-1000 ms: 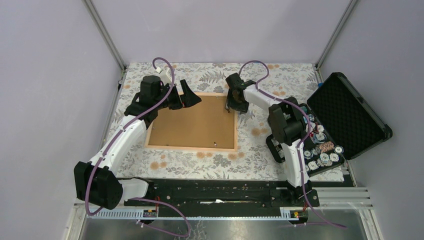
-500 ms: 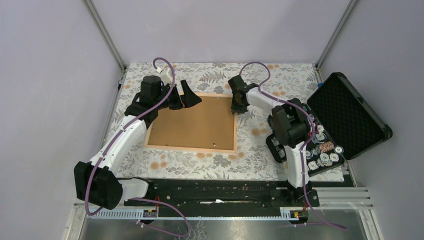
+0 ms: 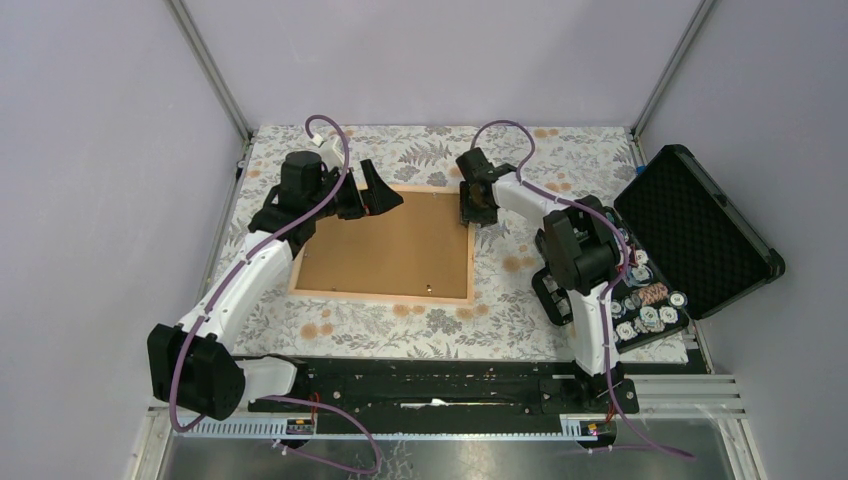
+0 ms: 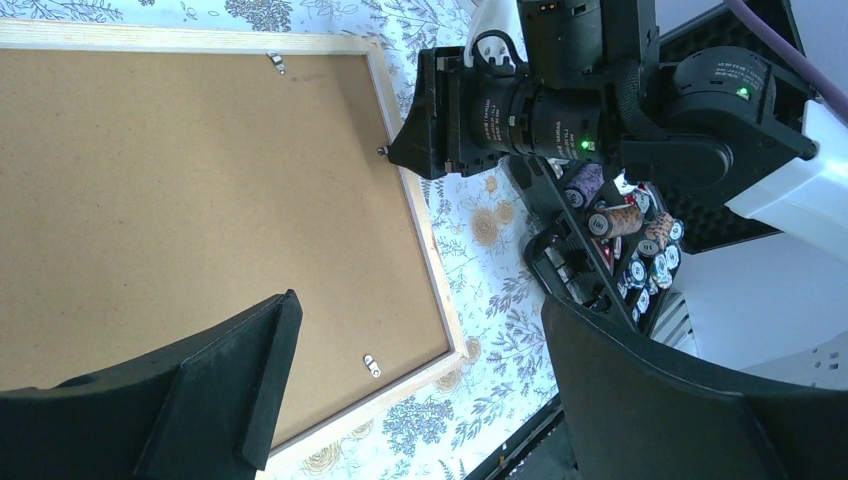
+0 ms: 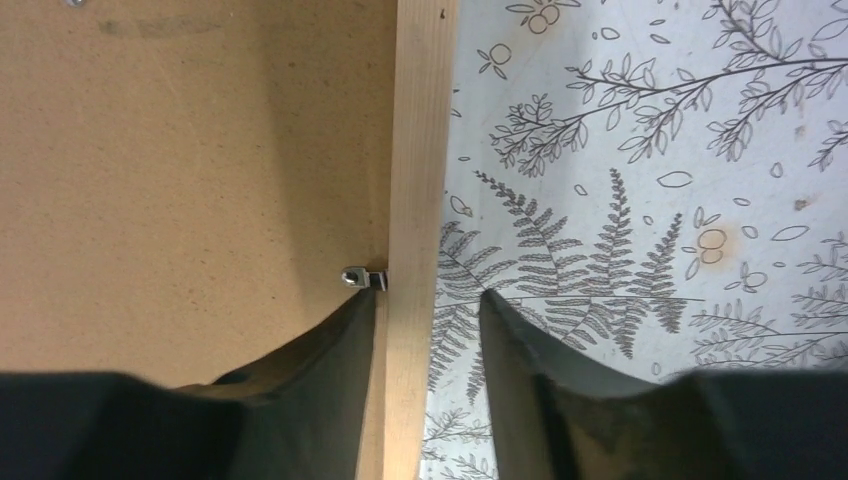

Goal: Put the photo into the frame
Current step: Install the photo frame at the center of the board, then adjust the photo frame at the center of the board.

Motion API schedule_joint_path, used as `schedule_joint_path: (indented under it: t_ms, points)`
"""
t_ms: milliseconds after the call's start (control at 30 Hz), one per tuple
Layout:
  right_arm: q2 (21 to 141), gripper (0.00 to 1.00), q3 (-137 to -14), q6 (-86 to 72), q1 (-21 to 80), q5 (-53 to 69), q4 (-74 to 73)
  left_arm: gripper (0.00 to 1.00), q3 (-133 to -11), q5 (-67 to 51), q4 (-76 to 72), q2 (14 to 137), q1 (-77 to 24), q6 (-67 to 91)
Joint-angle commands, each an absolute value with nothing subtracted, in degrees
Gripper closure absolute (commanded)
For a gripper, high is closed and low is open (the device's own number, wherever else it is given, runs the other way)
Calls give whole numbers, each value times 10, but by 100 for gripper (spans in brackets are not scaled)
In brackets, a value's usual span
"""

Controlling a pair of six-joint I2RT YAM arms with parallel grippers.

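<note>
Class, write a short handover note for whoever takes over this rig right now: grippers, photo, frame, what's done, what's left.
Left gripper: open, over the frame's far left corner, holding nothing.
Right gripper: open, astride the frame's right rail beside a metal tab.
Photo: lies back up inside the frame.
Done: photo seated. Left: probably check the tabs hold it, then withdraw both arms.

- The frame (image 3: 380,295) lies flat on the floral table (image 3: 420,325), the photo (image 3: 385,245) inside it, brown back up.
- Left gripper (image 3: 378,192), jaws wide, at its far-left corner.
- Right gripper (image 3: 476,210) over the far-right rail.
</note>
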State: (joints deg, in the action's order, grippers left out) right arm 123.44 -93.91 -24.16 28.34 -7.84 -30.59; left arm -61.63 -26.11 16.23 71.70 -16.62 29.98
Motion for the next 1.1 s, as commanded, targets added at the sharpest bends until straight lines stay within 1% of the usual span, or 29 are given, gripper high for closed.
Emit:
schedule_joint_path:
  t_ms: [0,67,300,400,500,600,667,833,967,1067]
  points:
    - [1178,45,-931,-205,275,-76,-319,1,-634,-263,141,705,-169,292]
    - [1160,43,-912,-208,276,-54,-319,1,-634,-266,141,708,-169,293]
    - [1120,43,-798,-235,298,-19,-297,1,-633,-276,137,719,-175,299]
    - [1114,48,-760,-237,308,-12,-285,1,-631,-279,135,720,-175,300]
    - [1110,54,-743,-230,308,-42,-281,1,-630,-279,134,720,-175,301]
    - [1115,57,-753,-211,308,-80,-280,1,-630,-273,135,719,-175,300]
    - [1132,58,-780,-195,306,-86,-294,1,-631,-276,134,719,-175,301]
    - [1129,54,-807,-207,307,-33,-296,1,-631,-258,139,711,-177,294]
    - [1104,48,-778,-221,307,-2,-274,1,-629,-256,137,704,-178,293]
    - [1107,47,-767,-222,308,36,-270,1,-633,-260,142,709,-178,294]
